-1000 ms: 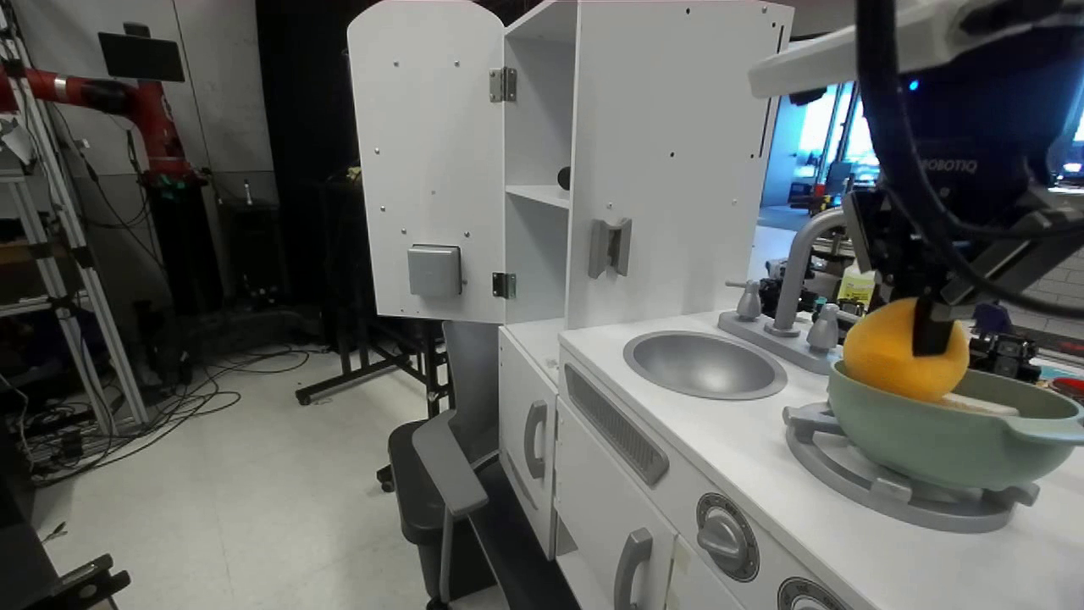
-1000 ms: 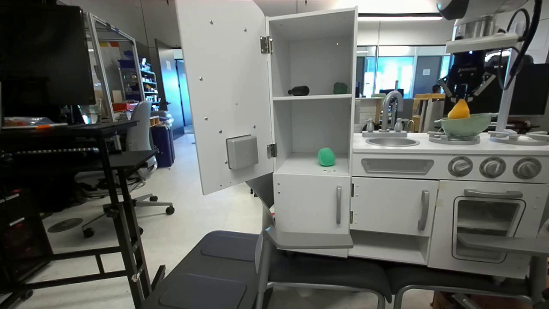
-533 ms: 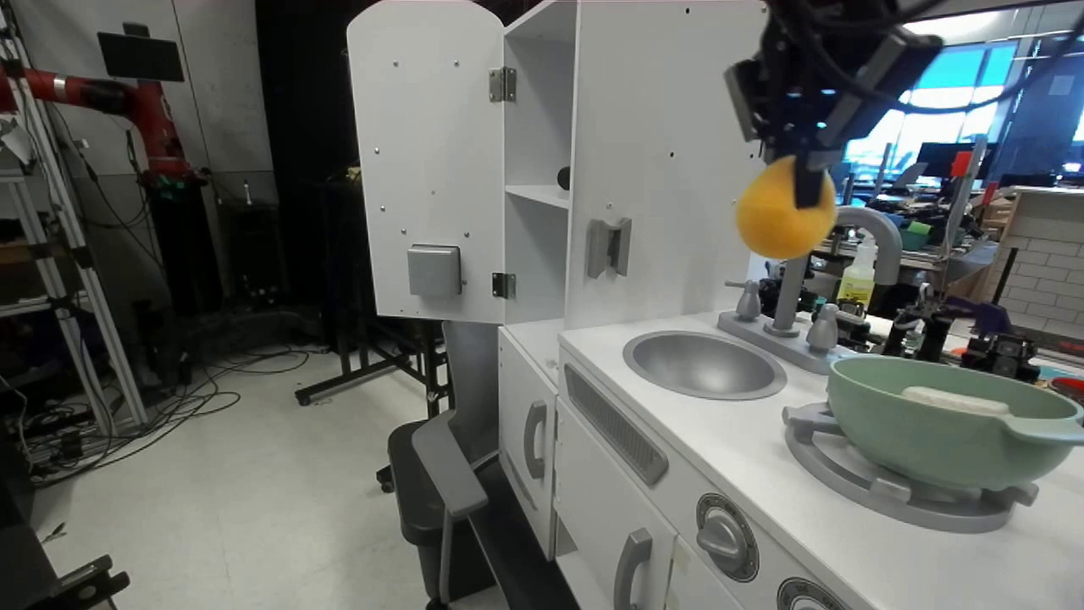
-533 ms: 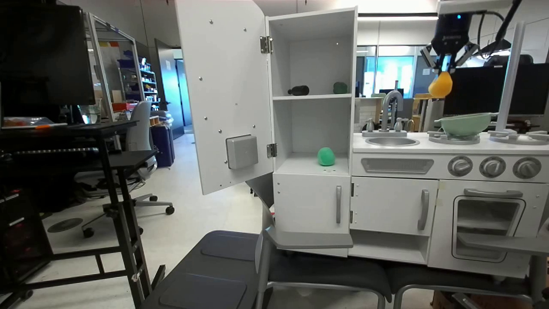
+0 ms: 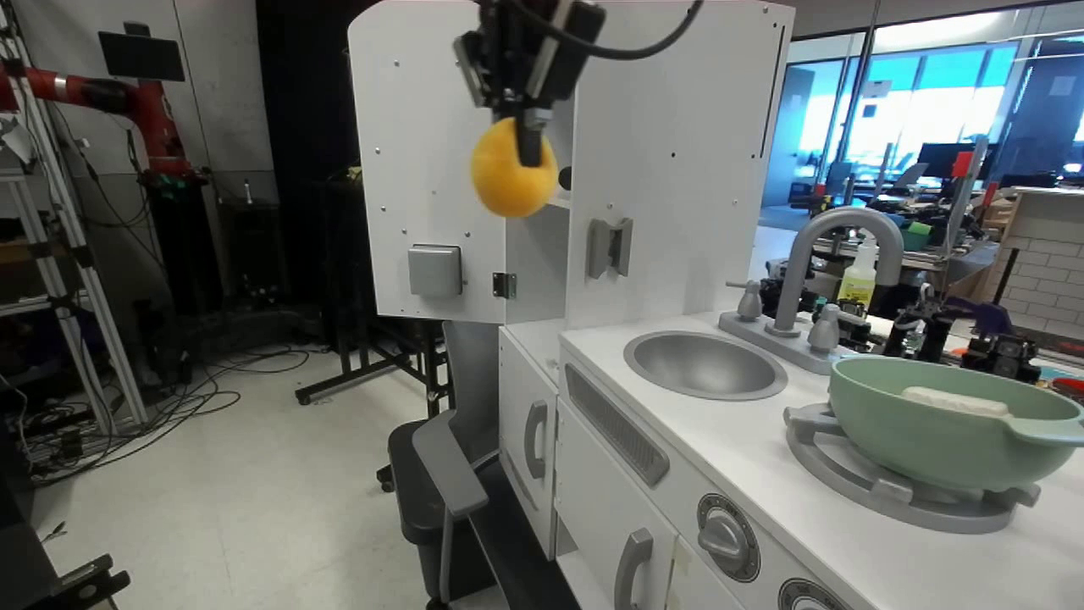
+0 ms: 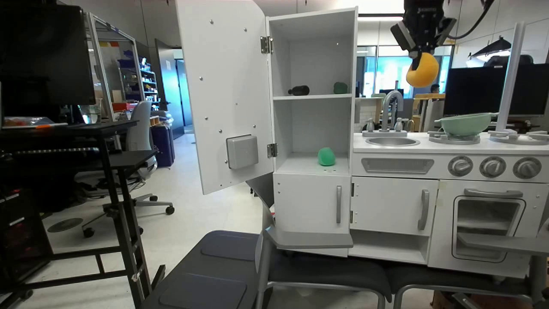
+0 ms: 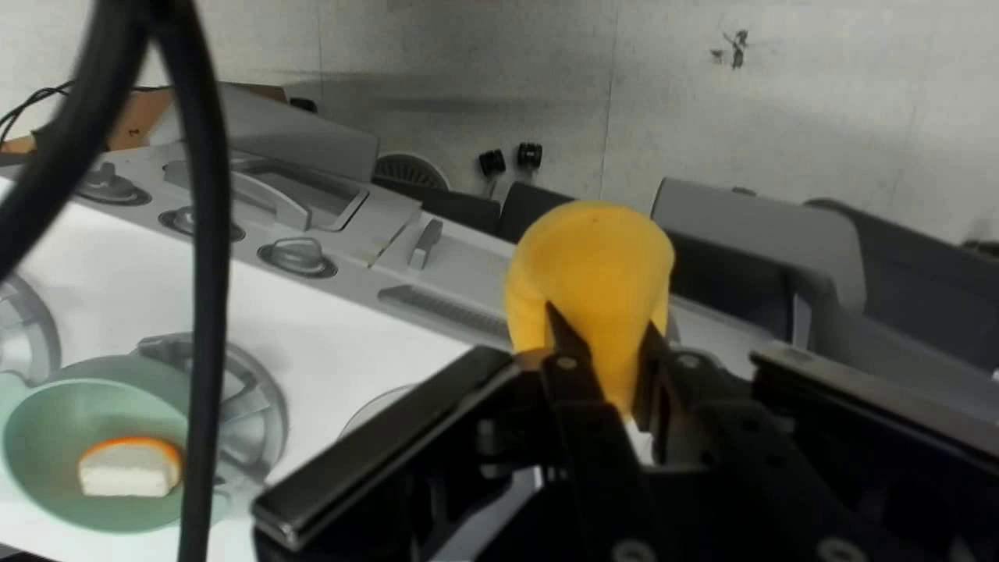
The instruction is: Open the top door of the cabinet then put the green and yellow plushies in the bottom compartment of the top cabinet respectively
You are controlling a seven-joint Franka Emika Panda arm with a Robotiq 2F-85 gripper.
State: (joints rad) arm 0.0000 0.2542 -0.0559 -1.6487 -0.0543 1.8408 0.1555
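Note:
My gripper (image 7: 600, 315) is shut on the yellow plushie (image 7: 589, 250), which bulges out beyond the fingers. In both exterior views the gripper (image 6: 417, 64) holds the yellow plushie (image 6: 427, 73) in the air. It is right of the tall cabinet (image 6: 313, 133) and above the sink's height there; in an exterior view the plushie (image 5: 500, 182) overlaps the open cabinet. The cabinet's top door (image 6: 223, 90) stands open to the left. The green plushie (image 6: 326, 157) sits in the bottom compartment, toward its right side; it is hidden in the other views.
A black bottle-like object (image 6: 299, 90) and a dark green object (image 6: 340, 88) lie on the upper shelf. A faucet (image 5: 800, 263) rises behind the sink (image 5: 707, 364). A green bowl (image 5: 948, 449) with a white item stands on a burner. Chairs (image 6: 309, 240) stand in front.
The gripper lifted the yellow plushie out of the green bowl and carried it up and left toward the cabinet, turning it as well. The green plushie and the door have not moved.

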